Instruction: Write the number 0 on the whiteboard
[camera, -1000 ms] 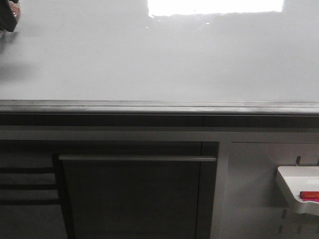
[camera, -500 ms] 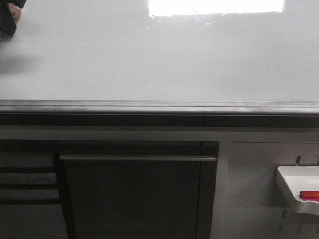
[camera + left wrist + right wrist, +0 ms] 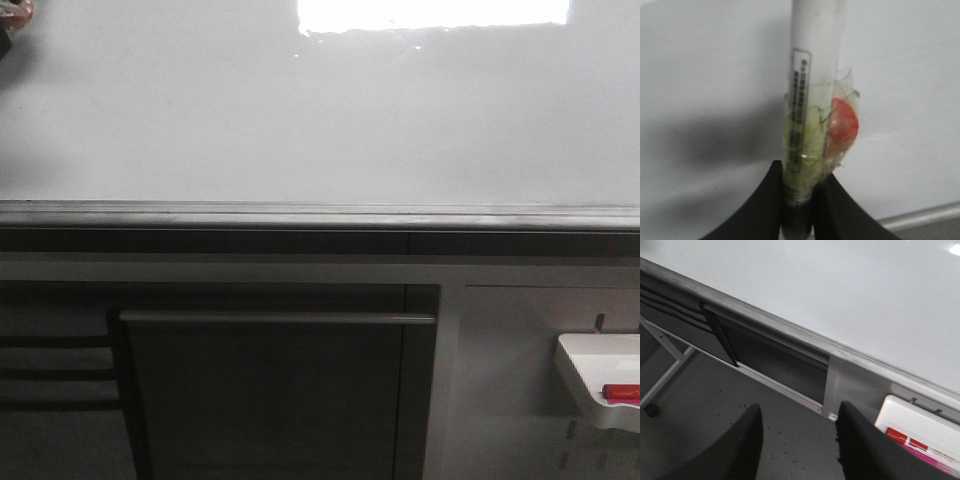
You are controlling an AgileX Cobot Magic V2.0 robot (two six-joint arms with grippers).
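Glossy grey-white, the whiteboard (image 3: 320, 130) fills the far scene — no number 0 drawn yet. The left gripper (image 3: 799, 200) pinches a white marker (image 3: 815, 75); the right gripper (image 3: 799, 440) is spread, empty. Taped padding could let the marker slip — wobbling the stroke.

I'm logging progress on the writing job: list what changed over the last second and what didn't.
In the front view, the dark tool with the left gripper slid up and left, leaving only a sliver at the top-left corner; its shadow still shows at the left edge. The left gripper is clamped on a white marker. The whiteboard shows no stroke, and the white tray and its red marker stayed put.
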